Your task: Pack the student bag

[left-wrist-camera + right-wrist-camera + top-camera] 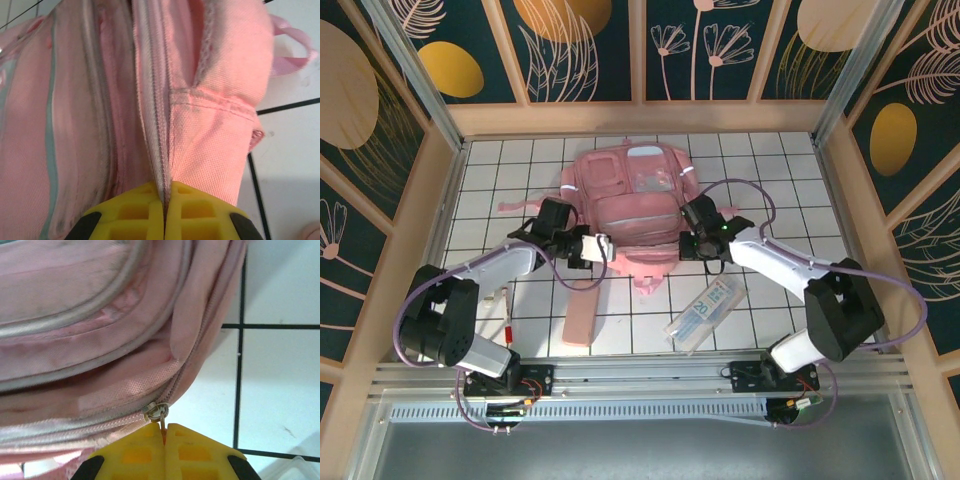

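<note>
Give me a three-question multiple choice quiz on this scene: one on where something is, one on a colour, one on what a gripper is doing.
1. Where does the clear pouch lie relative to the student bag?
A. On top of it
B. On the table, nearer the arm bases, on the right arm's side
C. Beyond it, at the far wall

2. What colour are the fingers of the right gripper?
A. Yellow
B. Blue
C. White

3. What state is the right gripper in?
A. Open, holding nothing
B. Shut on the clear pouch
C. Shut on the bag's zipper pull

Answers:
1. B, as the top view shows it on the tiles by the right arm.
2. A, as the right wrist view shows yellow pads.
3. C, as the pull tab runs between the closed fingers.
</note>
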### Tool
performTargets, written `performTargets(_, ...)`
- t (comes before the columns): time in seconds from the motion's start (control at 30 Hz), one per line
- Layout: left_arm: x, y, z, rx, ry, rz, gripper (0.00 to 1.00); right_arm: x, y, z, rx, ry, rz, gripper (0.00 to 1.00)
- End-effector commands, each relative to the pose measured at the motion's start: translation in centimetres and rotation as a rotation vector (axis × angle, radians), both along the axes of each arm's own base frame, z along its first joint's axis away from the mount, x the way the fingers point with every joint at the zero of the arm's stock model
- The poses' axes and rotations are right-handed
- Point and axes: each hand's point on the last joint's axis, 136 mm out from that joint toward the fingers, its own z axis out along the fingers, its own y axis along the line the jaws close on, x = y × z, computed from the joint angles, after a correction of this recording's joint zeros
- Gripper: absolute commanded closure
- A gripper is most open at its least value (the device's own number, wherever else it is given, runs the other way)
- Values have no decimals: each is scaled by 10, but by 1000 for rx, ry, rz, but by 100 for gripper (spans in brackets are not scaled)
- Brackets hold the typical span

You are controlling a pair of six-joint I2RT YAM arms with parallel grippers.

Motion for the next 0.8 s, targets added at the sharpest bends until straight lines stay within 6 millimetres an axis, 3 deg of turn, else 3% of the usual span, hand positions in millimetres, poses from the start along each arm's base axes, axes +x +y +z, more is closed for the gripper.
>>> performTargets(0.0, 58, 19, 25, -33, -116, 101, 100, -22, 33, 26, 63, -47, 148, 100)
performTargets(0.1, 90, 29, 21, 13, -117, 210, 65, -44, 68, 38, 153, -28, 216, 100)
performTargets(0.13, 87, 27, 20, 2, -97, 200, 55, -47, 76, 40, 179, -23, 225, 100)
performTargets(0.17, 79, 22, 23, -25, -74, 163, 15, -50, 85, 43, 207, -22, 237, 100)
performTargets(0.2, 69, 14, 35, -73, -64, 121, 1, -50, 91, 44, 229, -24, 244, 100)
performTargets(0.33, 15, -5, 57, -186, -20, 8, 1, -43, 101, 41, 253, -34, 240, 100)
performTargets(0.5, -48, -42, 44, -153, 79, -110, 1, -41, 116, 36, 276, -20, 296, 100)
performTargets(0.63, -49, -49, 24, -114, 139, -111, 3, -39, 120, 39, 287, -13, 311, 100)
performTargets(0.67, -47, -49, 16, -78, 140, -109, 8, -39, 121, 40, 293, -13, 310, 100)
performTargets(0.77, -39, -49, 0, -4, 162, -95, 34, -41, 122, 44, 317, -12, 307, 100)
